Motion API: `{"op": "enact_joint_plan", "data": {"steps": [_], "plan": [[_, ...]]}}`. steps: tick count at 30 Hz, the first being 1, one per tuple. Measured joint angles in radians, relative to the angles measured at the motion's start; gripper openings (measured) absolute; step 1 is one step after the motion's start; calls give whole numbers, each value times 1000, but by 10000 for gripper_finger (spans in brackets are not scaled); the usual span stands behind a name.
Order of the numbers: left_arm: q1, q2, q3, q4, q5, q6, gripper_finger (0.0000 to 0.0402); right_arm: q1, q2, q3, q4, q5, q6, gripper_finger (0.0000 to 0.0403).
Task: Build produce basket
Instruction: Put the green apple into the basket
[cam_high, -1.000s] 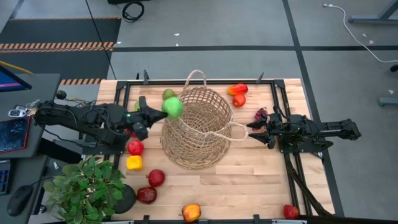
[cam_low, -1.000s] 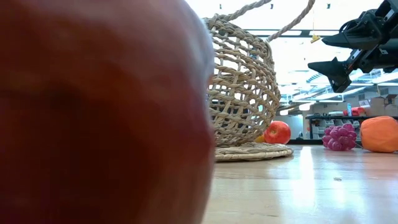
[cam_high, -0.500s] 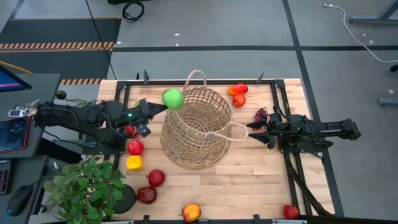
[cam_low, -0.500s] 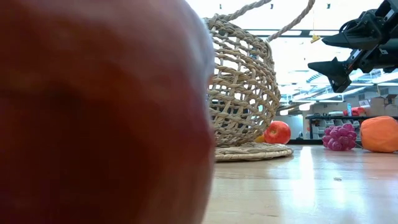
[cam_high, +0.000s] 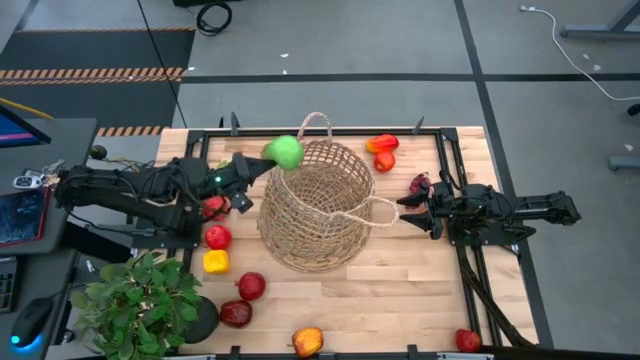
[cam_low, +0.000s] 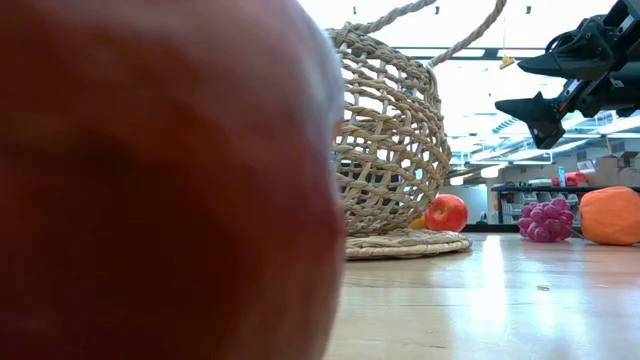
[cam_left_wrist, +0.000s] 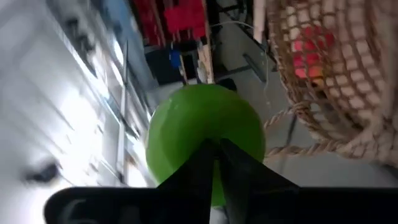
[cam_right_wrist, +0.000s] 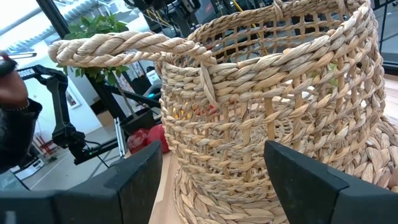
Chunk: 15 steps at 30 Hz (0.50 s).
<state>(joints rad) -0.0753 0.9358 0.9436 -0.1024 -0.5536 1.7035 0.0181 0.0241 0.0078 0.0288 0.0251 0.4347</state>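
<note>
The left tool (cam_high: 262, 167), fingers together, sits at the basket (cam_high: 318, 205) rim's far-left side; a green fruit (cam_high: 284, 152) lies just beyond its tip. The right tool (cam_high: 404, 211) hovers apart beside the basket's right handle.

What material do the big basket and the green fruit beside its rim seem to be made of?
The basket looks like woven wicker or twisted natural fibre, matte tan: open weave and rope-like loop handles show in the right wrist view. The green fruit looks smooth and evenly coloured with a slight sheen, possibly plastic imitation, though real fruit cannot be excluded.
</note>
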Motion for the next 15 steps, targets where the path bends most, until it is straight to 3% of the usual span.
{"op": "enact_joint_plan", "data": {"steps": [4, 10, 15], "plan": [[56, 4, 0, 1, 33, -188, 21, 0, 0, 0, 0, 0, 0, 284], [157, 13, 0, 6, 226, -402, 23, 0, 0, 0, 0, 0, 0, 284], [227, 19, 0, 16, 311, -604, 27, 0, 0, 0, 0, 0, 0, 284]]}}
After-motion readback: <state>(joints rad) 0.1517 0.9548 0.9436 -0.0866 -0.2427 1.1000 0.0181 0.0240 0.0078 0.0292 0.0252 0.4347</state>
